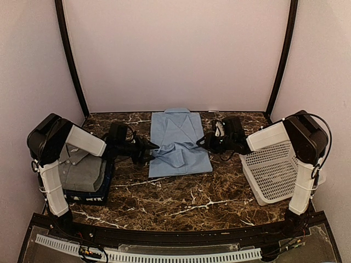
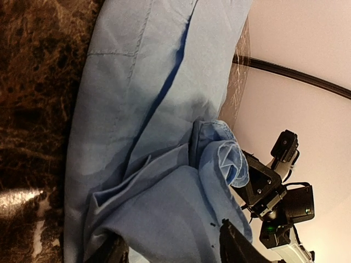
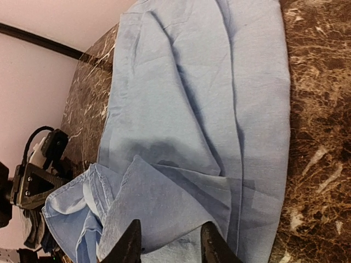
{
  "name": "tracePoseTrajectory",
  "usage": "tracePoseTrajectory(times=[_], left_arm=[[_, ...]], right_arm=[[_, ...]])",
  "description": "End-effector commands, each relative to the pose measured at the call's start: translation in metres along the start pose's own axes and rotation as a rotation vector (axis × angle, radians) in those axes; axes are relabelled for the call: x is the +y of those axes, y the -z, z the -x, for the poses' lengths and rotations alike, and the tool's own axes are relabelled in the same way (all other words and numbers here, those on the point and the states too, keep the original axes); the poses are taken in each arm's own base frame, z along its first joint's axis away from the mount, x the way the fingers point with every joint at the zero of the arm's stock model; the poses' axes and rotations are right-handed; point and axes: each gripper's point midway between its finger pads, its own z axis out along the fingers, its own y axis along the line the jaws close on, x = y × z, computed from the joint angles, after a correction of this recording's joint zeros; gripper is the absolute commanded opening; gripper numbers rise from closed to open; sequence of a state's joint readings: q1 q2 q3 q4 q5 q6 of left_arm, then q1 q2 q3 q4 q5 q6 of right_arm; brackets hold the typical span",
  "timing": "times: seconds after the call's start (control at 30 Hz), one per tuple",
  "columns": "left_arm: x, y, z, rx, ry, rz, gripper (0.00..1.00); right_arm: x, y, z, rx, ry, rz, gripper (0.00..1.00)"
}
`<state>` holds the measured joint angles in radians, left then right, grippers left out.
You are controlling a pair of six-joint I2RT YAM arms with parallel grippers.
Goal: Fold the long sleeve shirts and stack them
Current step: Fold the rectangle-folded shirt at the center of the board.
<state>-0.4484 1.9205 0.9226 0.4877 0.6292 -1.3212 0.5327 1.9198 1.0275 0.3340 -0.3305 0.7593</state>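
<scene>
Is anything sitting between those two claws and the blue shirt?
Nothing visible does. The left gripper is at the left edge of the blue shirt and the right gripper is at its right edge, both right against the cloth.

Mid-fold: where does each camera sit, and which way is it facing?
Top external: above and behind the arm bases, looking down and forward over the table; both arms show, left hand and right hand flanking the light blue shirt.
Left wrist: on the left arm, facing right across the shirt; own fingers at the bottom, right hand beyond.
Right wrist: on the right arm, facing left across the shirt; own fingers at the bottom, left hand beyond.
Shared: both wrist views catch the shirt's bunched fold.
</scene>
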Motion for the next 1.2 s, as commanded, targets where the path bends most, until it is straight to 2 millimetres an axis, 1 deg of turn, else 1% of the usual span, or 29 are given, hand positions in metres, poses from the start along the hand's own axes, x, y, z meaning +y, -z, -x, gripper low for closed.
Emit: tracePoseTrajectory(times=[0.0,0.1,0.3,0.43,0.53,0.73,0.9,1.0,1.07,1.17], left_arm=[[-0.025,0.010,0.007,-0.034,-0.119,-0.014,0.58],[-0.034,0.013,0.008,-0.039,-0.154,-0.024,0.61],[-0.046,0.020,0.014,-0.060,-0.204,-0.047,0.64],[-0.055,0.025,0.020,-0.072,-0.221,-0.072,0.67],[-0.061,0.025,0.023,-0.066,-0.227,-0.093,0.69],[-0.062,0.024,0.026,-0.059,-0.229,-0.095,0.69],[-0.064,0.029,0.039,-0.086,-0.239,-0.092,0.70],[-0.071,0.029,0.046,-0.091,-0.260,-0.078,0.70],[-0.074,0.030,0.050,-0.099,-0.273,-0.072,0.70],[-0.079,0.033,0.056,-0.108,-0.290,-0.066,0.70]], right_arm=[[0.012,0.012,0.023,-0.069,0.032,0.007,0.38],[0.015,0.019,0.028,-0.094,0.040,0.003,0.41],[0.024,0.032,0.040,-0.130,0.074,0.000,0.46],[0.034,0.033,0.038,-0.117,0.108,0.019,0.45],[0.042,0.033,0.031,-0.099,0.142,0.019,0.45],[0.058,0.032,0.010,-0.058,0.236,0.000,0.44],[0.075,0.030,-0.007,-0.028,0.302,-0.005,0.40],[0.089,0.022,-0.017,-0.007,0.358,-0.022,0.38],[0.096,0.015,-0.025,0.016,0.392,-0.037,0.34],[0.103,0.003,-0.030,0.034,0.422,-0.043,0.31]])
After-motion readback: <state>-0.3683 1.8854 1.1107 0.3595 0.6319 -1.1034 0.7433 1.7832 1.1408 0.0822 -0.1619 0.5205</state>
